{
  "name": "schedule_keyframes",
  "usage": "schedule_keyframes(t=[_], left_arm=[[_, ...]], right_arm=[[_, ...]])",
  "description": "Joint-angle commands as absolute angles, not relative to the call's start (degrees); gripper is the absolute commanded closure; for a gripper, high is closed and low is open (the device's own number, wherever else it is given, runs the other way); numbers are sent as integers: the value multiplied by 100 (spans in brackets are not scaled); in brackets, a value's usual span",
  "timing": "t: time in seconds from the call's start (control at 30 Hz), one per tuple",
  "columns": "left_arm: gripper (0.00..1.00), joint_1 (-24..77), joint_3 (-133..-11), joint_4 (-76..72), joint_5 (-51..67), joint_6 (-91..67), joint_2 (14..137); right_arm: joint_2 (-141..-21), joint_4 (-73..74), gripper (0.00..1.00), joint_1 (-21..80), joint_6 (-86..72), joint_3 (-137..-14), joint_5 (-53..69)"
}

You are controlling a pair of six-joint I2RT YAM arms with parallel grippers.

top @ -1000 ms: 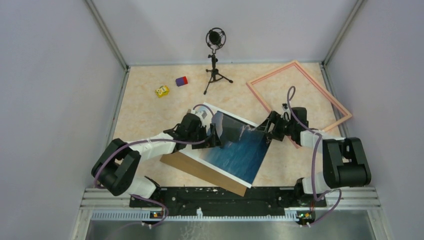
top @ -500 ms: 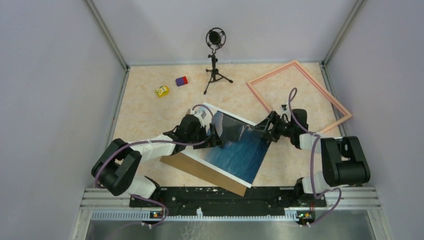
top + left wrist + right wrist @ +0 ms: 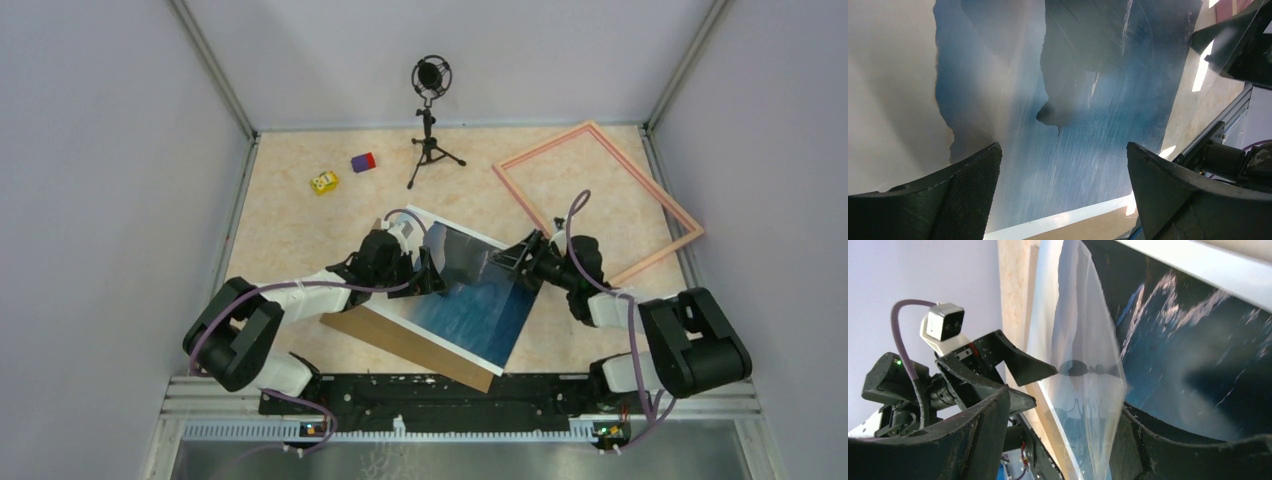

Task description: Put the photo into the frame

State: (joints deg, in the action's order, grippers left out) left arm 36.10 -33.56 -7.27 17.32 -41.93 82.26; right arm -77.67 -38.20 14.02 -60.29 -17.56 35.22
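Now: photo lies on brown board, mid-table. Its far right corner is curled up, likely giving your right gripper an edge: fingers straddle it, apart, nothing pinched. Left gripper hovers wide open, empty. Frame at far right corner.

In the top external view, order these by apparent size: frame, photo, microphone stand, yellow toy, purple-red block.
1. frame
2. photo
3. microphone stand
4. yellow toy and purple-red block: too alike to rank.

Curled photo between parted jaws
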Motion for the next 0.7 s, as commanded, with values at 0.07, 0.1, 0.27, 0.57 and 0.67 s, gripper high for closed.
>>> schedule_keyframes(t=[0.07, 0.1, 0.27, 0.57, 0.67], left_arm=[[2, 3634, -3093, -638, 1829, -4280, 8284], [1, 3633, -3075, -677, 1840, -4307, 8274], [2, 3641, -3051, -785, 1874, -4378, 8138], [2, 3645, -3241, -496, 1564, -3997, 6971], [2, 3645, -3900, 85, 1443, -3531, 6653]], right_arm=[[-7276, -4911, 36, 2537, -6871, -1157, 1360], [-7166, -4812, 36, 2747, -6957, -1085, 989], [-7079, -4812, 50, 3353, -7318, -962, 35], [-7225, -3896, 100, 3392, -6586, -1579, -157], [-6894, -2265, 100, 2903, -5444, -2316, -421]])
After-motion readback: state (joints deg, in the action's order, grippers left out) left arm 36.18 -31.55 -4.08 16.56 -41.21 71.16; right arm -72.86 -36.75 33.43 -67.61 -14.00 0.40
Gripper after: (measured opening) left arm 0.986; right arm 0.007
